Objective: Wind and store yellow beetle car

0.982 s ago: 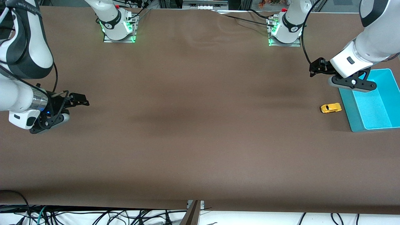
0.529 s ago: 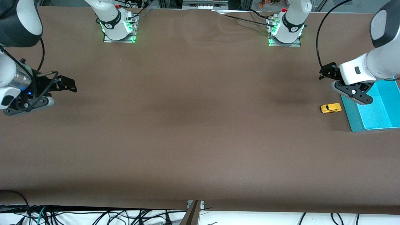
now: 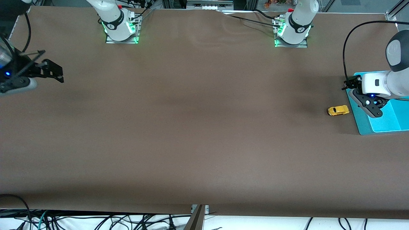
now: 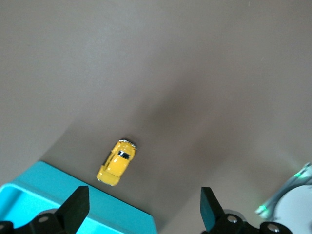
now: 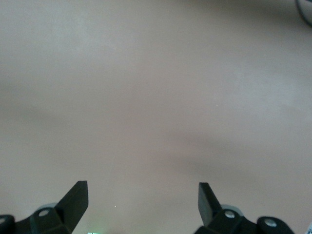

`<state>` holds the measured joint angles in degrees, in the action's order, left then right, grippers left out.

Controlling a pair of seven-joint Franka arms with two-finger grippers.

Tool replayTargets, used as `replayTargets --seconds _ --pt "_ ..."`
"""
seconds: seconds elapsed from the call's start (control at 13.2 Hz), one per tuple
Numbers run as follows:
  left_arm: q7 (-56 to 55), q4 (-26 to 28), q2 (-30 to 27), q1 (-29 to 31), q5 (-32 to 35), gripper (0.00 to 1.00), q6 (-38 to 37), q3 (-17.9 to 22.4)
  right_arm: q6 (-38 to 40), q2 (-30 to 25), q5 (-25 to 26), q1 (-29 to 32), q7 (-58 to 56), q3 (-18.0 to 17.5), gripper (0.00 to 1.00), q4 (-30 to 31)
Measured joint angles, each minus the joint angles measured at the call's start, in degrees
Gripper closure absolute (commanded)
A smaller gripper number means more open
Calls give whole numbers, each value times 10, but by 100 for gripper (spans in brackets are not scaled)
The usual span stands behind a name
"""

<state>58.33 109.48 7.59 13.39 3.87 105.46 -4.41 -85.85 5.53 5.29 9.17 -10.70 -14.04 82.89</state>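
The yellow beetle car stands on its wheels on the brown table, just beside the teal tray at the left arm's end. My left gripper is open and empty, up in the air over the tray's corner nearest the robots' bases. The left wrist view shows the car apart from my left gripper, with the tray's corner under it. My right gripper is open and empty over bare table at the right arm's end. The right wrist view shows only table past my right gripper.
The teal tray holds nothing that shows. The two arm bases stand with green lights along the table's edge farthest from the front camera. Cables hang below the near edge.
My left gripper has moved toward the left arm's end, from beside the tray to over its corner. My right gripper has drawn back toward the right arm's end. The car has not moved.
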Motion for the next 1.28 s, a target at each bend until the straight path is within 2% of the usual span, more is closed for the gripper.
replayTargets --seconds 0.23,0.45,0.68,0.91,1.13,1.21,1.28 --pt "110 54 21 31 9 0 85 0 2 -21 0 1 16 13 0 29" --pt "187 66 75 60 9 0 171 0 8 -21 0 1 74 16 0 46" --pt "227 87 130 80 11 0 253 0 12 -21 0 1 84 18 0 58" --pt "246 133 144 99 21 0 307 0 12 -21 0 1 87 19 0 63" --pt "280 148 151 110 22 0 359 0 13 -21 0 1 88 19 0 64" --pt "289 150 156 116 22 3 370 0 13 -21 0 1 89 19 0 64" --pt "294 151 162 120 22 17 375 0 13 -20 -1 0 89 21 0 65"
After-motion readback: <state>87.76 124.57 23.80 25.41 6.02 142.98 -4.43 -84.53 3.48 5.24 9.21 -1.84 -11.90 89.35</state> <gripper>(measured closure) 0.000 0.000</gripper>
